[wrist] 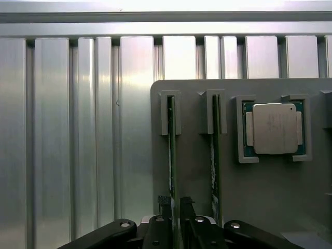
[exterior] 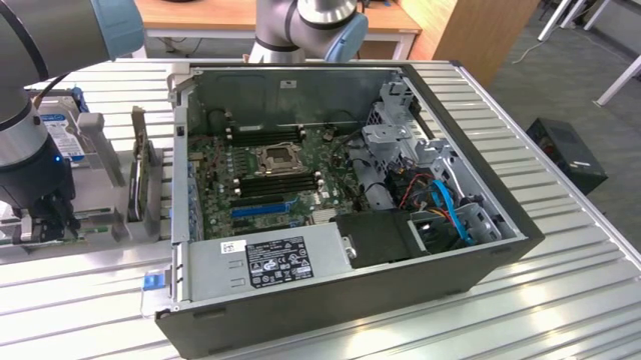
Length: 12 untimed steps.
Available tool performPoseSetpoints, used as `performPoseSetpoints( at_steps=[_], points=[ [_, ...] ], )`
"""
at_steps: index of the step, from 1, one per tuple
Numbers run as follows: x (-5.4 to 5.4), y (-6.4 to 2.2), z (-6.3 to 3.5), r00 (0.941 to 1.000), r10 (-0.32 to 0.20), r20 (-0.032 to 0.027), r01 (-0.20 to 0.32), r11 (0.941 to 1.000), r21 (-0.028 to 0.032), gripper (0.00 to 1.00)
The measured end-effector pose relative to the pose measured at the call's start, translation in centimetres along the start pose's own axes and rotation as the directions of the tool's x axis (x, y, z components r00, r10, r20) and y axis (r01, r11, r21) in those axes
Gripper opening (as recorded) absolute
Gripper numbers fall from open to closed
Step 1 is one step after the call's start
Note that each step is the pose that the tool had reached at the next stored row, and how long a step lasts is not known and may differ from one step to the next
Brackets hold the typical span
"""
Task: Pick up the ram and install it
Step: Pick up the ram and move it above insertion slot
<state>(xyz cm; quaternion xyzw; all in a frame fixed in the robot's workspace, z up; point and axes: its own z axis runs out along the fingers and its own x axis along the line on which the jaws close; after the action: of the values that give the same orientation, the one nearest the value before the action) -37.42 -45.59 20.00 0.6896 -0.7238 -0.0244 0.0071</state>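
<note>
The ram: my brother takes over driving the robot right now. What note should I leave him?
The gripper is down at the gray holder, at the middle of one ram. I cannot tell whether it grips yet.
That ram stands on edge in its slot. A second stick is in the next slot, and a processor chip sits beside them.
The computer case lies open on the exterior view's right of the holder.
Done: the approach. Left: pick-up and install.
</note>
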Motion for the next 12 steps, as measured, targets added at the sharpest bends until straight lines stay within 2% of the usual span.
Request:
performPoseSetpoints(
  at_steps=[1,2,12],
  points=[
    [0.0,0.0,0.0,1.0,0.0,0.0,0.0,1.0,0.0,0.2],
    [0.0,0.0,0.0,1.0,0.0,-0.0002,0.0,1.0,-0.0001,0.14],
    [0.0,0.0,-0.01,1.0,0.0,0.0001,0.0,1.0,0.0001,0.12]
  ],
)
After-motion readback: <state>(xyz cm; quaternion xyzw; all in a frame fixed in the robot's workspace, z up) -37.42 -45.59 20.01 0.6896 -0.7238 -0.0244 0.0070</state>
